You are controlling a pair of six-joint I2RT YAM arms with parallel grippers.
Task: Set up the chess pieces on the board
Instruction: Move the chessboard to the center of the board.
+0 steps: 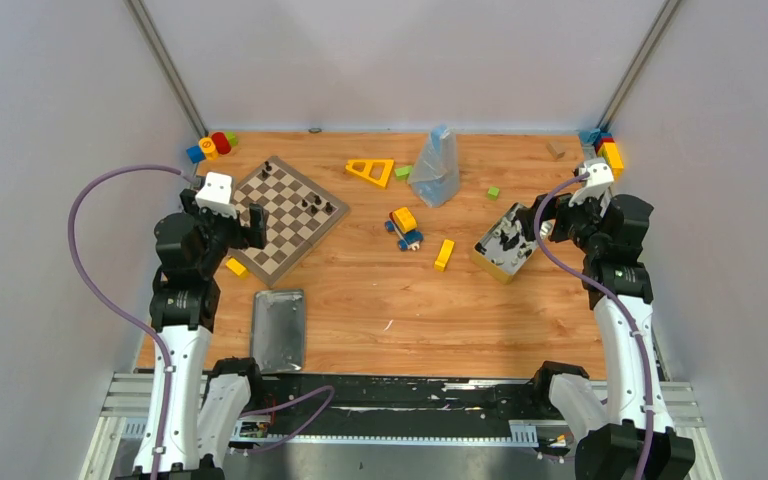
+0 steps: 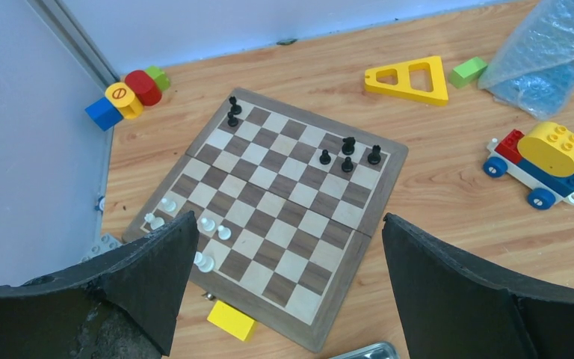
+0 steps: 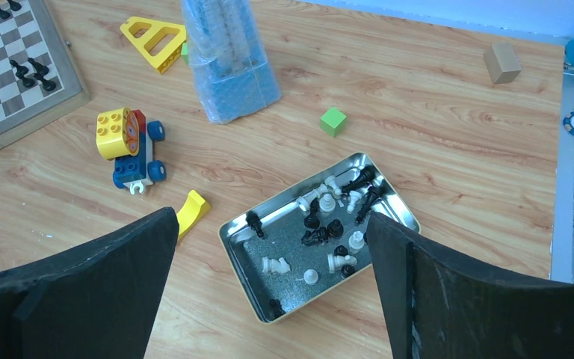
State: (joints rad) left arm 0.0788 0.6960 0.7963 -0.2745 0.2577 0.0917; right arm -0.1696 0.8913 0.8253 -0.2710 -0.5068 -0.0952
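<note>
The wooden chessboard (image 1: 286, 218) lies at the left, also in the left wrist view (image 2: 284, 202). On it stand several black pieces (image 2: 348, 155) at its far corners and several white pieces (image 2: 208, 224) along its near left edge. My left gripper (image 2: 284, 288) hangs open and empty above the board's near edge. The other black and white pieces (image 3: 329, 224) lie loose in an open tin box (image 3: 239, 250) at the right (image 1: 505, 240). My right gripper (image 3: 273, 288) hangs open and empty above that tin.
A silver lid (image 1: 279, 330) lies near the left arm. A small yellow block (image 2: 230, 320) sits by the board's near edge. A toy car (image 1: 404, 228), yellow triangle (image 1: 372, 171), plastic bag (image 1: 436, 166), yellow bar (image 1: 444, 254) and green cube (image 3: 333, 121) are scattered mid-table. Blocks sit in both far corners.
</note>
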